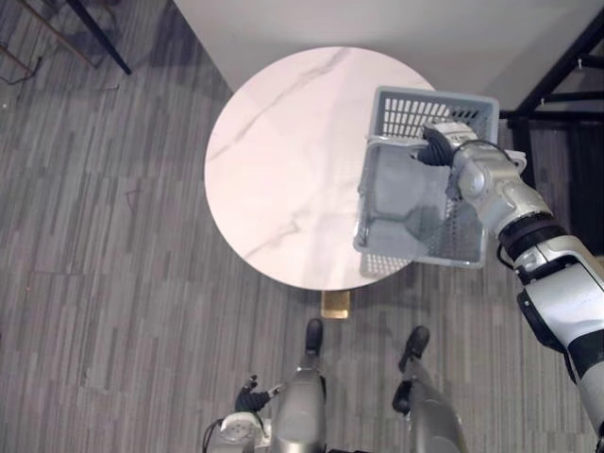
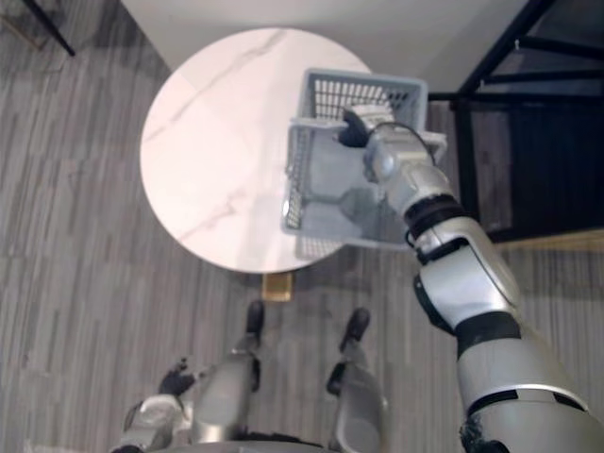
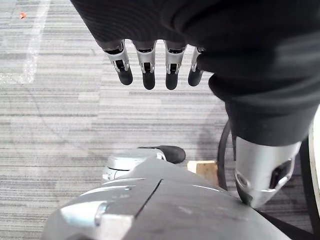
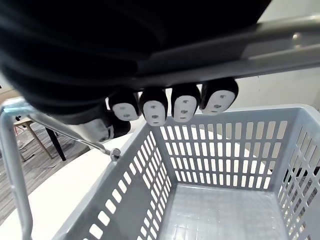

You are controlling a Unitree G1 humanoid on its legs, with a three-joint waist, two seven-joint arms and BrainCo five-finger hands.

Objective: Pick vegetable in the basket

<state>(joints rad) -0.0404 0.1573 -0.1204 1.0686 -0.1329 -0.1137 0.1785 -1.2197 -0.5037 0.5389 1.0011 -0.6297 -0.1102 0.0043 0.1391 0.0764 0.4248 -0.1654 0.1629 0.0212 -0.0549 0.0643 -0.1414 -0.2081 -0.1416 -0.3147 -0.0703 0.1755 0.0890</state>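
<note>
A grey slotted plastic basket (image 1: 377, 203) sits at the right edge of the round white marble table (image 1: 283, 160), part of it past the rim. My right hand (image 1: 442, 143) is shut on the basket's metal handle (image 4: 280, 42), with its fingers (image 4: 172, 105) curled round the bar. The inside of the basket (image 4: 220, 150) holds nothing, and I see no vegetable on the table. I cannot tell whether the basket rests on the table or hangs just above it. My left hand (image 1: 250, 394) hangs low beside the leg, its fingers (image 3: 147, 70) relaxed and holding nothing.
A black metal rack (image 2: 528, 123) stands close to the right of the basket. Dark chair legs (image 1: 94, 33) show at the far left. A small wooden block (image 1: 335, 304) lies on the grey striped floor below the table's near edge. A pale wall runs behind the table.
</note>
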